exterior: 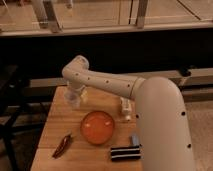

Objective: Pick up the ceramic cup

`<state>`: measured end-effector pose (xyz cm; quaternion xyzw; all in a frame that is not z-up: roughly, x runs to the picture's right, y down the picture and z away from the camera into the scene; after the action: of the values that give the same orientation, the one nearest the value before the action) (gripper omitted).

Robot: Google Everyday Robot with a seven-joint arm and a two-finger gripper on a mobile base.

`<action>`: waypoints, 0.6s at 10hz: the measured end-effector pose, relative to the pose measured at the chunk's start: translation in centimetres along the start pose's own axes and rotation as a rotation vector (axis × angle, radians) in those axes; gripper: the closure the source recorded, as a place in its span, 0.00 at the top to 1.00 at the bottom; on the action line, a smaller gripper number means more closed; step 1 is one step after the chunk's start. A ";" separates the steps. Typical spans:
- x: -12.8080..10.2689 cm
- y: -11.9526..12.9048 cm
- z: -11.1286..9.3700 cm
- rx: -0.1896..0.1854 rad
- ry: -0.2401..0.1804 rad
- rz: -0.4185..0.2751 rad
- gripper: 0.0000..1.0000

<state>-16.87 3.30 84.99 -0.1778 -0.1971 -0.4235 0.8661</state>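
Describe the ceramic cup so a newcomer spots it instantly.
On the wooden table, find the wide orange bowl near the middle. Up-left of it, by the far-left corner right at the gripper, sits the ceramic cup: small, pale grey-white, much smaller than the bowl, squatter than the slim white bottle right of the bowl.

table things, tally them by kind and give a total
ceramic cup: 1
orange bowl: 1
white bottle: 1
dark red item: 1
black striped packet: 1
small blue item: 1
total: 6
end effector sits right at the ceramic cup
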 end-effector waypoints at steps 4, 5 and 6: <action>0.1 0.4 1.6 -0.009 -0.012 0.005 0.80; 0.0 0.3 1.6 -0.009 -0.013 0.004 0.80; 0.1 0.2 1.7 -0.010 -0.013 0.003 0.80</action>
<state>-16.96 4.16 86.46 -0.1852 -0.2005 -0.4219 0.8646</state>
